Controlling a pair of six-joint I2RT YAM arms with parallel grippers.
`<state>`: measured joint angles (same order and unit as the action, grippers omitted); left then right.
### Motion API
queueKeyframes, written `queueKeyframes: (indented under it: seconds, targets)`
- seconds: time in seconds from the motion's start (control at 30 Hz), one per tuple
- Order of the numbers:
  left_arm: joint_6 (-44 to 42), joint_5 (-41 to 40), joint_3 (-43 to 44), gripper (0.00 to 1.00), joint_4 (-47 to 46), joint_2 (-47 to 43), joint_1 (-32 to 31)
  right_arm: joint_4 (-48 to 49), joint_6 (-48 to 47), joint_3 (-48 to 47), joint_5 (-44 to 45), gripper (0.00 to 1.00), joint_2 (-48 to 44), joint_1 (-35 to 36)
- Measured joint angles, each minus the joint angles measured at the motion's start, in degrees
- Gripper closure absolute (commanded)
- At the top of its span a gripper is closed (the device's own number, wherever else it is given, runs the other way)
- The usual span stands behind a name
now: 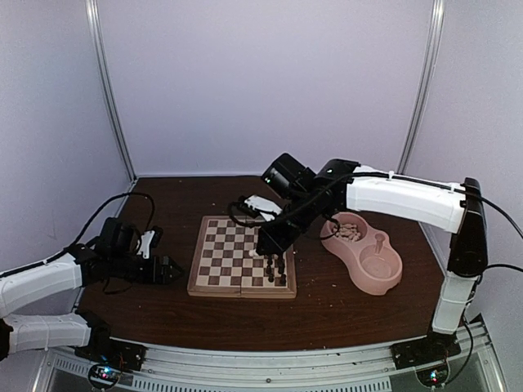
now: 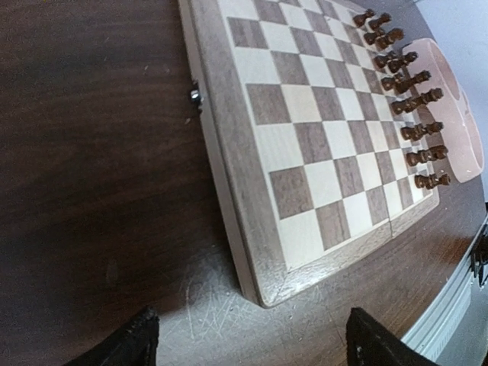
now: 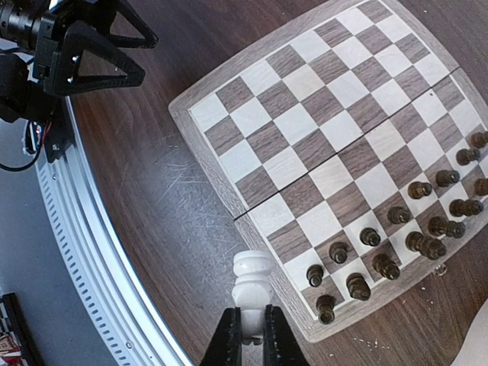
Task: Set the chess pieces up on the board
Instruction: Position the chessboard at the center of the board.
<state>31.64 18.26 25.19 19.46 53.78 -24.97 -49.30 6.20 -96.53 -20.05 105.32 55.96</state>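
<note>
While pinched in the right gripper point(image 3: 251, 319), 1 white piece point(image 3: 252, 278) by the board point(image 3: 305, 126) (left gripper point(image 2: 252, 326) spread).

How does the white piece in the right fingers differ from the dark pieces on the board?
The white piece is cream, the dark pieces brown. The white piece is pinched in the right gripper, off the board; the dark pieces stand there in two rows. Both are turned chessmen.
</note>
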Motion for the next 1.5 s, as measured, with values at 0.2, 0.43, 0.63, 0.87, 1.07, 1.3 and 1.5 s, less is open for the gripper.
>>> queueKeyframes:
  seconds: [0.2, 0.43, 0.63, 0.87, 1.07, 1.3, 1.5]
  targets:
    - [1.88, -2.95, -0.46, 0.34, 1.7, 2.34, 0.0, -3.48, -0.33, -7.15, 2.36, 0.93, 7.34, 4.33]
    - [2.43, -2.34, -0.59, 0.37, 1.49, 8.24, 0.0, -5.62, 0.48, -13.99, 6.05, 0.95, 12.35, 6.19]
    - [2.36, -0.31, 0.15, 0.39, -1.64, 14.64, 0.0, -6.27, 1.77, -15.61, 9.92, 0.95, 13.4, 6.16]
    - [2.36, 1.64, 2.38, 0.53, -5.18, 19.96, 0.0, -6.51, 2.14, -15.63, 11.8, 0.95, 13.77, 6.16]
    - [2.69, 5.46, 2.47, 0.71, -9.22, 22.38, -2.19, -6.78, 2.16, -15.72, 13.18, 0.95, 14.62, 6.16]
    - [3.58, 8.83, 2.54, 0.75, -13.84, 24.65, -5.35, -6.82, 2.73, -15.72, 14.47, 0.96, 14.67, 6.16]
    - [4.94, 9.94, 1.9, 0.75, -16.68, 25.62, -10.1, -6.95, 2.84, -15.61, 14.6, 0.96, 14.67, 6.16]
